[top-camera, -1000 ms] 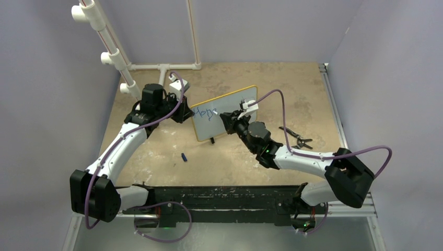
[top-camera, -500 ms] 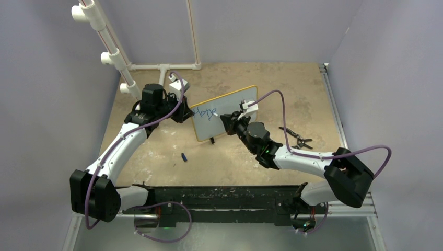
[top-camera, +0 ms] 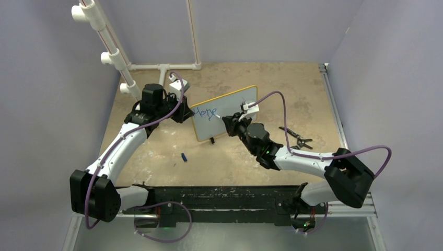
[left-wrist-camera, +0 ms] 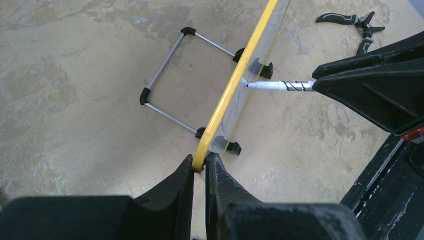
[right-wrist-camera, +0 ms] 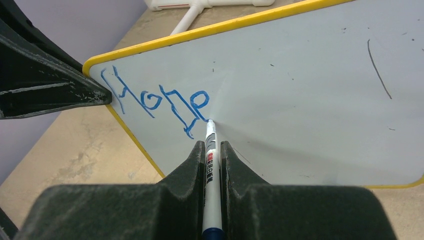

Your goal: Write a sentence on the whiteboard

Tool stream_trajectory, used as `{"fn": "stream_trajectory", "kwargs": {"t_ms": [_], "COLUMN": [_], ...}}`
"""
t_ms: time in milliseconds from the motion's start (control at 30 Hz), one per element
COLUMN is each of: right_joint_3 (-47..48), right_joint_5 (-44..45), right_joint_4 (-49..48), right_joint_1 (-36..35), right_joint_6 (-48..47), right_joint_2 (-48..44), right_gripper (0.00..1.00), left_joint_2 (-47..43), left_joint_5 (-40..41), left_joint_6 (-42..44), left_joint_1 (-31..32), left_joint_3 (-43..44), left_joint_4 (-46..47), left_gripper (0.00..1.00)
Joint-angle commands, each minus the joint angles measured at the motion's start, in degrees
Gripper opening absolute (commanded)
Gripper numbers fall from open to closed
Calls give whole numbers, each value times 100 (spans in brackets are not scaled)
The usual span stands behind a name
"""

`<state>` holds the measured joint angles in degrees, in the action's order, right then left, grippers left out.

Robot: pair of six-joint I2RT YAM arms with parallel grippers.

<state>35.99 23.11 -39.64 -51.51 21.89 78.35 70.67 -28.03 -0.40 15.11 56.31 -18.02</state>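
The whiteboard stands upright on the table, yellow-framed, with its black feet on the surface. The sentence is one blue word reading "Hope", near the board's upper left corner, also legible as the blue word from above. My left gripper is shut on the board's yellow frame at its left edge. My right gripper is shut on a white marker. The marker's tip touches the board at the lower end of the last letter. The left wrist view shows the marker meeting the board edge-on.
Black pliers lie on the table right of the board. A small blue cap lies in front of it. A white PVC pipe frame stands at the back left. A wire stand props the board from behind.
The last letter of the blue word is still being drawn. My right gripper with the marker has shifted slightly right and down along the board. The left arm holds still.
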Motion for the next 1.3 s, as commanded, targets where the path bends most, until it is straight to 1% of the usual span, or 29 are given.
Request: {"fn": "stream_trajectory", "kwargs": {"t_ms": [0, 67, 267, 400, 567, 667, 867, 1267], "right_joint_3": [31, 32, 24, 26, -12, -49, -8, 276], "right_joint_5": [444, 511, 470, 27, -219, -119, -355, -477], "right_joint_4": [102, 139, 136, 148, 583, 681, 564, 356], "right_joint_1": [17, 18, 18, 18, 21, 111, 474, 598], "right_joint_6": [25, 26, -11, -132, -83, -194, -331, -493], "right_joint_2": [-197, -258, -315, -608, -1074, -1169, -1180, -758], "right_gripper": [0, 0, 0, 0, 0, 0, 0, 0], "left_joint_2": [-133, -133, -124, -124, -117, -111, -98, -93], "left_joint_5": [53, 51, 33, 33, 47, 76, 100, 117], "left_joint_6": [14, 152, 172, 175, 174, 172, 185, 190], "left_joint_1": [-17, -17, -17, -17, -17, -17, -17, -17], "left_joint_3": [-40, -37, -42, -50, -57, -59, -64, -77], "left_joint_4": [198, 199, 187, 180, 185, 185, 175, 159], "left_gripper": [0, 0, 0, 0, 0, 0, 0, 0]}}
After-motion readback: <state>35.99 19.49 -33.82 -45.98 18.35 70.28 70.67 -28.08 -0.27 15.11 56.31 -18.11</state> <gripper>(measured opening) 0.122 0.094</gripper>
